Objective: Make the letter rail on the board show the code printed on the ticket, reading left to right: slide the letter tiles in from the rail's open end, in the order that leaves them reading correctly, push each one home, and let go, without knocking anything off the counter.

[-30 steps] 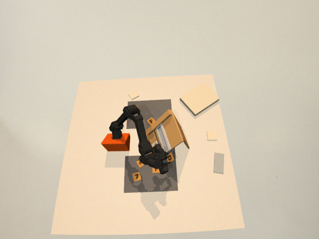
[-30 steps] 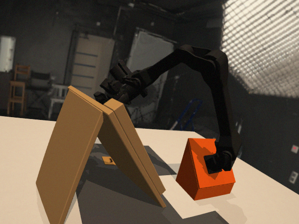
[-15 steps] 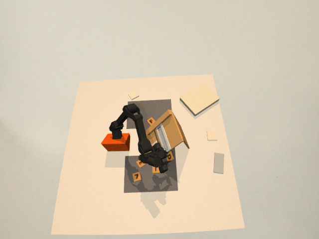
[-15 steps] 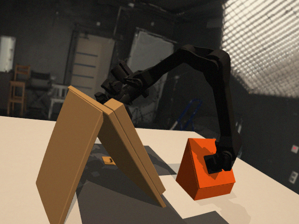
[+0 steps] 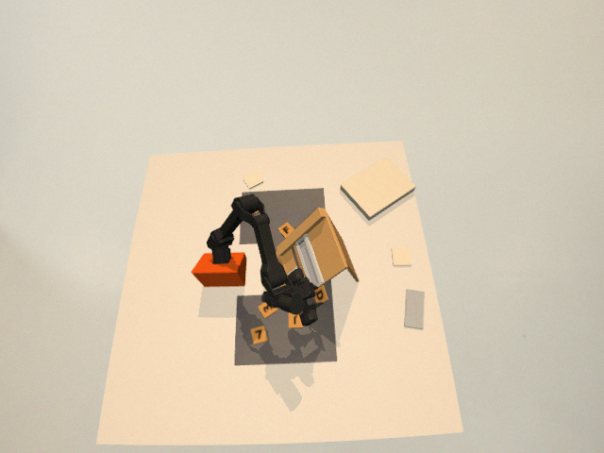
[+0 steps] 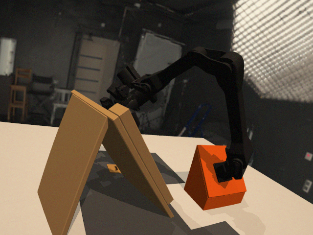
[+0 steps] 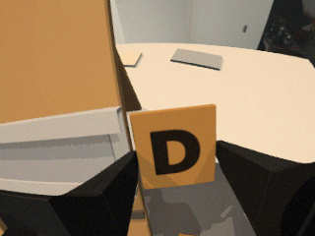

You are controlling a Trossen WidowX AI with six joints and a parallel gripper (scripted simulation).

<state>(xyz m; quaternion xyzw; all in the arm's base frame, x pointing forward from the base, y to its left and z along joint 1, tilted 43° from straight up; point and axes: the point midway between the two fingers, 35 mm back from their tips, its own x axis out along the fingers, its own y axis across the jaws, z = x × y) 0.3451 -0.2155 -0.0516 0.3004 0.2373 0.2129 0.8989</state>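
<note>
My gripper (image 7: 176,151) is shut on the D tile (image 7: 175,147) (image 5: 320,295), holding it by its side edges, letter upright in the wrist view. The tile is just off the near end of the pale rail (image 7: 59,129) (image 5: 309,261), not in it. The rail's visible part shows no tile. It is fixed on the sloping wooden board (image 7: 54,59) (image 5: 327,247) (image 6: 73,152). On the dark mats lie the F tile (image 5: 284,229), E tile (image 5: 267,309), 7 tile (image 5: 259,334) and a partly hidden tile (image 5: 294,320). The ticket's code cannot be read.
An orange block (image 5: 222,273) (image 6: 222,174) carries the arm's base. A large pale slab (image 5: 377,187), a grey plate (image 5: 413,309) (image 7: 197,59) and small pale squares (image 5: 401,257) (image 5: 253,179) lie beyond the board and mats. The board's wooden ledge (image 5: 303,231) rises beside the rail's far end.
</note>
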